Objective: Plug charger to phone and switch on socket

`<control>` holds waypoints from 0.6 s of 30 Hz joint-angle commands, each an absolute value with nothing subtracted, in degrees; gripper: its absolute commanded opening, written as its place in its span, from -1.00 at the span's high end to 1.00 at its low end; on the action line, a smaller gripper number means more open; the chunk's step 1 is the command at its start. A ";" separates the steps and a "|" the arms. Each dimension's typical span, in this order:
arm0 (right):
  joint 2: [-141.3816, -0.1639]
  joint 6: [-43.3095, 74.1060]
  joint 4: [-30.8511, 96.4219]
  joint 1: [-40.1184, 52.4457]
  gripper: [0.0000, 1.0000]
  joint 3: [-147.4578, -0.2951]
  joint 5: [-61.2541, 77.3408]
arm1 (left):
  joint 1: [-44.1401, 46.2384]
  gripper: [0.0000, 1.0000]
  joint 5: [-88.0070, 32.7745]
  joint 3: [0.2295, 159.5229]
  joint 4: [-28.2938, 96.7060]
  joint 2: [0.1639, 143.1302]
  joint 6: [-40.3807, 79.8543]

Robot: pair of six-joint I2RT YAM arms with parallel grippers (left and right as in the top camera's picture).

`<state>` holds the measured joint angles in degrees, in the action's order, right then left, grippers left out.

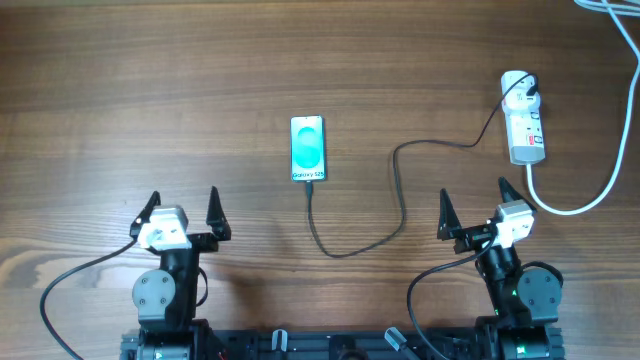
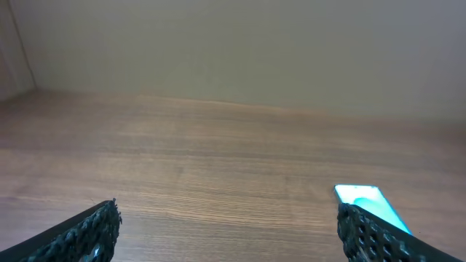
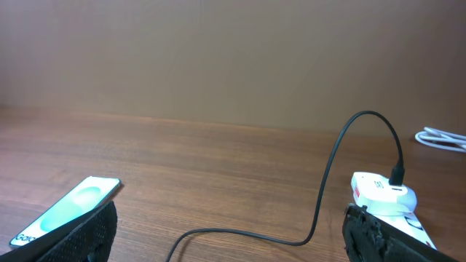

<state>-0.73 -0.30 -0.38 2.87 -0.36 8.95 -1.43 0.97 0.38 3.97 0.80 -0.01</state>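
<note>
The wooden table (image 1: 200,80) fills the overhead view, its grain running left to right. At its near edge stand the two arms, the left arm (image 1: 165,285) near-left and the right arm (image 1: 520,285) near-right, each trailing a black lead toward the base.

The left gripper (image 1: 184,200) points toward the far side with its fingers spread wide apart and nothing between them. In its wrist view only bare wood lies between the two black ridged pads. The right gripper (image 1: 473,192) is likewise spread wide and holds nothing.

A thick white cable (image 1: 590,205) runs in from the far-right corner, curves down the right edge and loops back to the near end of the socket (image 1: 524,125). The socket lies far-right on the table, well apart from both grippers, with its long side running near to far. A red mark shows on its top face, but the position of its switch cannot be made out.

The phone (image 1: 308,148) lies flat near the middle of the table, farther out than both grippers. Its turquoise screen faces up and its small black text is at the near short end.

The charger (image 1: 400,190) has its black plug seated in the far end of the socket. Its thin black cable sags left, bends down and curls round to meet the phone's near short edge. Whether the tip is fully seated there cannot be told.
</note>
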 commanded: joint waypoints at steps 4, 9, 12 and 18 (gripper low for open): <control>-0.21 0.14 -0.56 3.16 -1.00 -0.27 8.86 | -1.13 -1.00 0.47 0.34 4.64 0.14 -4.03; -0.21 0.14 -0.56 3.16 -1.00 -0.27 8.88 | -1.10 -1.00 0.49 0.34 4.25 0.14 -4.08; -0.21 0.14 -0.56 3.16 -1.00 -0.27 8.86 | -1.02 -1.00 0.49 0.34 4.25 0.16 -4.08; -0.21 0.14 -0.56 3.16 -0.99 -0.27 8.88 | -1.02 -1.00 0.49 0.34 4.25 0.16 -4.08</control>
